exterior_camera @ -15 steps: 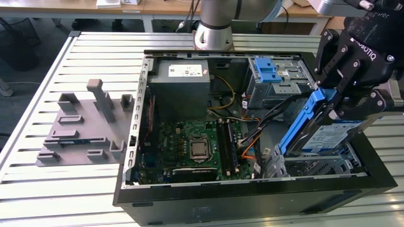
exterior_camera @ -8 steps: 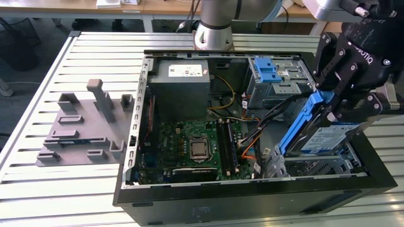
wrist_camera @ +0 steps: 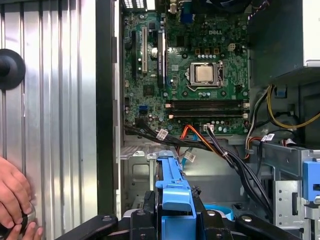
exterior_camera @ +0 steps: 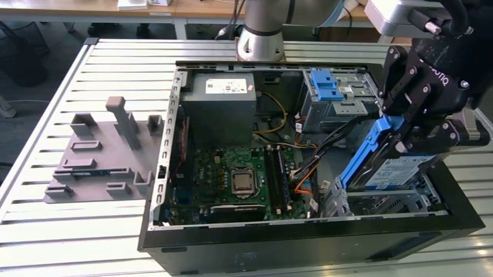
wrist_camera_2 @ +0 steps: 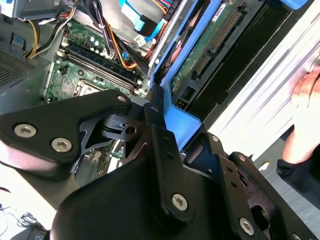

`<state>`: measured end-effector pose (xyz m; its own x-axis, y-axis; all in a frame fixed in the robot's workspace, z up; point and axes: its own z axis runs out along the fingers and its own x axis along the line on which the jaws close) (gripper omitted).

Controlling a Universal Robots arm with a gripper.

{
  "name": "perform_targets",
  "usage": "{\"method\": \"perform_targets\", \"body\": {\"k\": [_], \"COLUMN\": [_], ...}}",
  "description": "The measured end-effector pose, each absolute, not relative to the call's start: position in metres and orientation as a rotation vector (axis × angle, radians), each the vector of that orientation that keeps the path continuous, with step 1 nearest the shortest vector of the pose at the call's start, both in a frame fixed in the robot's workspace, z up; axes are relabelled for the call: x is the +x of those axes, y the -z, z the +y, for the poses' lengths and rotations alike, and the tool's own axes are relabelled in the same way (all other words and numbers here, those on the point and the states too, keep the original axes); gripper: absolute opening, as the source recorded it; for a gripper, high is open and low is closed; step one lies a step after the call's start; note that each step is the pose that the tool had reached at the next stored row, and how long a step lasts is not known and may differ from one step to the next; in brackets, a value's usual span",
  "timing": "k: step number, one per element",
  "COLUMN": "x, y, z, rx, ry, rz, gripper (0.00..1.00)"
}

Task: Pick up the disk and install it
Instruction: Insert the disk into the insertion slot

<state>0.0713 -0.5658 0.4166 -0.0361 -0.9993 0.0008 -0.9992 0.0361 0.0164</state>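
Gripper (exterior_camera: 402, 137), angled downward, clamps the disk (exterior_camera: 394, 172) (held tilted) over the case (exterior_camera: 308, 245).

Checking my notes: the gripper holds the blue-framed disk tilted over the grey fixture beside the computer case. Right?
No. The exterior view shows the gripper holding the disk tilted over the drive bay inside the computer case, not the grey fixture.
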Motion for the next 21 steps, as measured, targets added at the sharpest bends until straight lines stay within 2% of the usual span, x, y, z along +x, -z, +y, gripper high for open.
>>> {"method": "perform_targets", "body": {"k": [21], "x": [0.071], "y": [-0.405], "z": [-0.566], "rx": [2.173], "ry": [0.018], "rz": [-2.253], "gripper": [0.36]}}
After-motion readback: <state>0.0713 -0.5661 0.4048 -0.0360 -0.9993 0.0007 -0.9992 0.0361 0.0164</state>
